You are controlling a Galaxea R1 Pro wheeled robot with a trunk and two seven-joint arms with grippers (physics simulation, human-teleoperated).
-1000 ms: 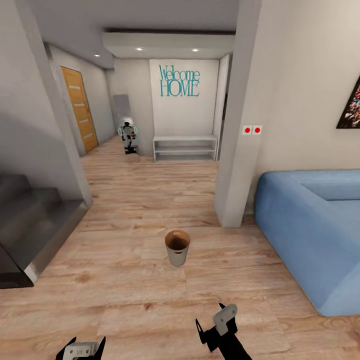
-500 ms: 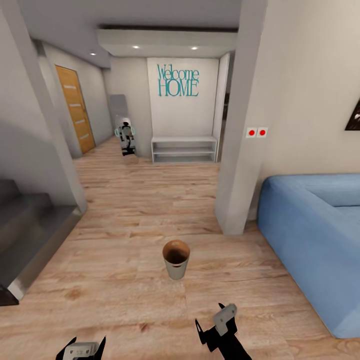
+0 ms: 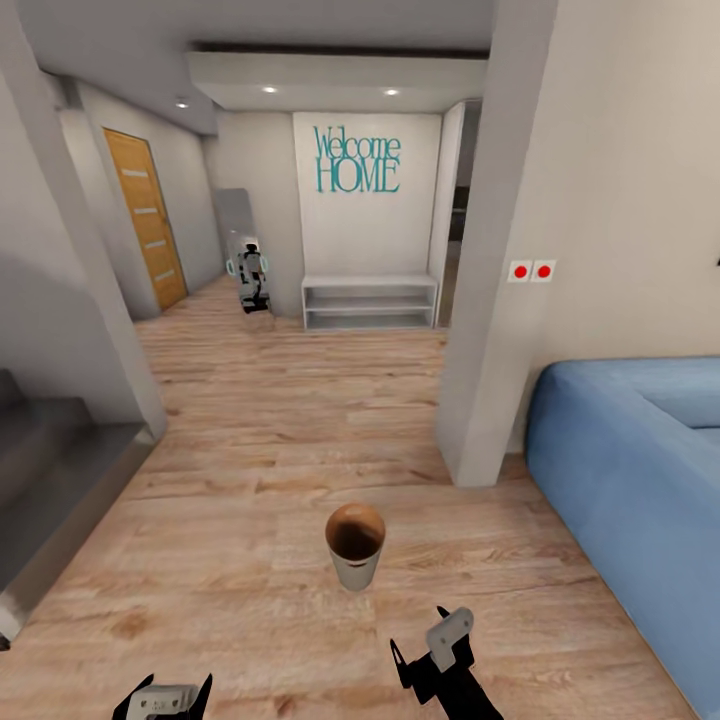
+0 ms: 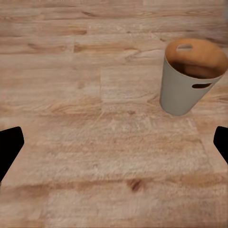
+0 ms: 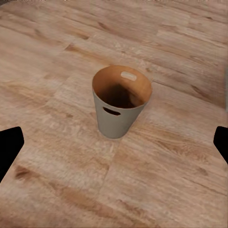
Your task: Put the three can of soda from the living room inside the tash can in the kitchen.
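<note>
Both tools hung low over a pale wooden floor [image 3: 230,480]. The left tool [image 4: 114,142] had its two dark fingers spread wide apart, holding nothing, with bare planks between them. The right tool [image 5: 114,142] was likewise spread open and empty. In the head view, the left tool [image 3: 165,695] and the right tool [image 3: 432,650] sat at the lower edge.

Just ahead of the right tool stood the tash can [image 3: 355,546], upright on the floor, pale grey outside and brown inside, with an oval handle slot near its rim. It was apart from both tools.

Farther right was a blue sofa [image 3: 640,470] beside a white pillar [image 3: 500,300]. Beyond lay a hallway with a white shelf unit [image 3: 369,300], teal "Welcome HOME" lettering [image 3: 358,160] and an orange door [image 3: 148,215].
</note>
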